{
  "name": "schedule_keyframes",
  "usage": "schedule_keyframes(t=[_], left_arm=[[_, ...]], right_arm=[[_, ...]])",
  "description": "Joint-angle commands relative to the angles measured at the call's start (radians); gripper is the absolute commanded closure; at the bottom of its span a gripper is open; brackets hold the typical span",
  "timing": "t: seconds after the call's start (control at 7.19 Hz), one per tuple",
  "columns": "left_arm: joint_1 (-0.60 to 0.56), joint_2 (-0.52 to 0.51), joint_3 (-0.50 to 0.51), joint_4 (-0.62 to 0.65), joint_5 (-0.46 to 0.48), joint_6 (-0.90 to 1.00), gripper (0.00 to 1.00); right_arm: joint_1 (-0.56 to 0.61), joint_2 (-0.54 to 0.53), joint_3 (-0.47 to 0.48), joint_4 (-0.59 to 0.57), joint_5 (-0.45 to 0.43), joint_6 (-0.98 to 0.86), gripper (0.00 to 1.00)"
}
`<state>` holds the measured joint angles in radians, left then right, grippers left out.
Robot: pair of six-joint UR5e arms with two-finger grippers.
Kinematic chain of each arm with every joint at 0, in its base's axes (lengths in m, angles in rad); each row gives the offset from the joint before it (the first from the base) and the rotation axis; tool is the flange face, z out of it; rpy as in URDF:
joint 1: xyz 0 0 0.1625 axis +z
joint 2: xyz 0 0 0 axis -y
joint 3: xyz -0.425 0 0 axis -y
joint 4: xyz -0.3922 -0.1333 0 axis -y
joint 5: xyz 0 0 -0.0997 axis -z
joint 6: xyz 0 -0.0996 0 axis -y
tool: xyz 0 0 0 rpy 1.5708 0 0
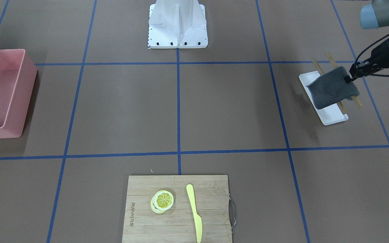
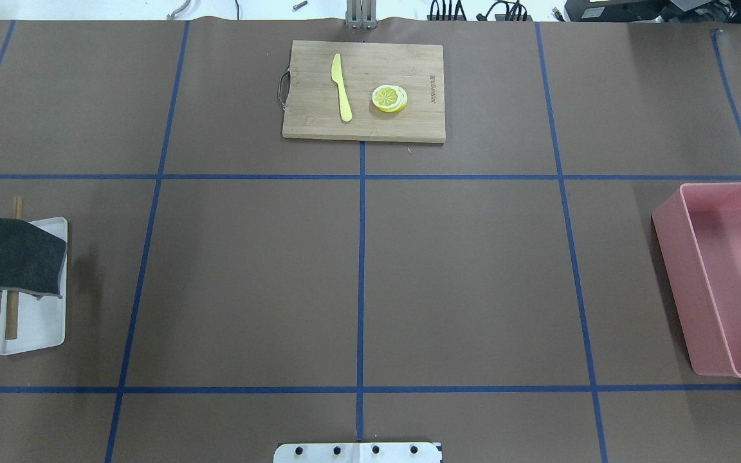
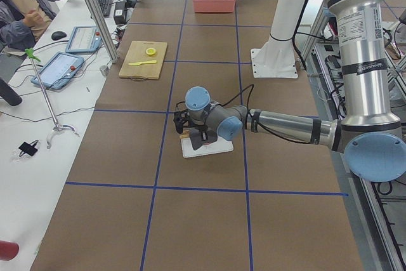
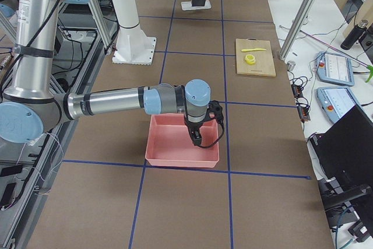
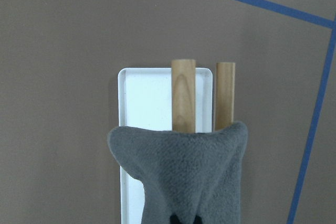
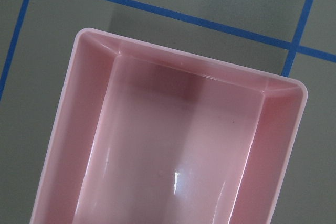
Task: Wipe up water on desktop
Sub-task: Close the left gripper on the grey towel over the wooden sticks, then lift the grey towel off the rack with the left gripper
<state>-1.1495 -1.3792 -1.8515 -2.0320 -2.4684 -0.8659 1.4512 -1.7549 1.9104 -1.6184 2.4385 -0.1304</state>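
The brown desktop (image 2: 473, 270) with blue tape lines shows no water that I can make out. My left gripper (image 1: 349, 79) is shut on one edge of a grey cloth (image 1: 331, 88). The cloth lies draped over two wooden sticks (image 1: 357, 101) above a white tray. In the left wrist view the cloth (image 5: 184, 177) covers the near ends of the sticks (image 5: 183, 93). My right gripper (image 4: 196, 134) hangs over a pink bin (image 4: 175, 144). It shows only in the exterior right view, and it is open.
A bamboo cutting board (image 2: 422, 125) with a yellow knife (image 2: 341, 87) and lemon slices (image 2: 389, 98) lies at the table's far middle. The pink bin (image 2: 724, 276) is on my right side, and the robot's white base (image 1: 177, 25) is at my near edge.
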Motion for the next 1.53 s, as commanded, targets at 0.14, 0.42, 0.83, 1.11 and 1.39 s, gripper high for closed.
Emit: schedule_keyframes(t=[0.14, 0.42, 0.83, 1.11, 1.39], left_arm=[[-0.007, 0.006, -0.052, 0.003, -0.045, -0.01, 1.0], [-0.028, -0.087, -0.077, 0.003, -0.156, -0.185, 1.0], [0.073, -0.419, -0.069, 0.01, -0.111, -0.593, 1.0], [0.257, -0.692, 0.006, 0.065, 0.071, -0.85, 1.0], [0.397, -0.925, 0.04, 0.236, 0.252, -0.921, 1.0]], right_arm=[[-0.002, 0.012, 0.018, 0.0, 0.001, 0.003, 0.0], [-0.04, 0.078, 0.053, 0.0, 0.002, 0.125, 0.0], [-0.173, 0.294, 0.059, 0.0, -0.006, 0.36, 0.0], [-0.359, 0.469, 0.059, 0.0, -0.138, 0.508, 0.0], [-0.499, 0.621, 0.061, 0.0, -0.238, 0.674, 0.0]])
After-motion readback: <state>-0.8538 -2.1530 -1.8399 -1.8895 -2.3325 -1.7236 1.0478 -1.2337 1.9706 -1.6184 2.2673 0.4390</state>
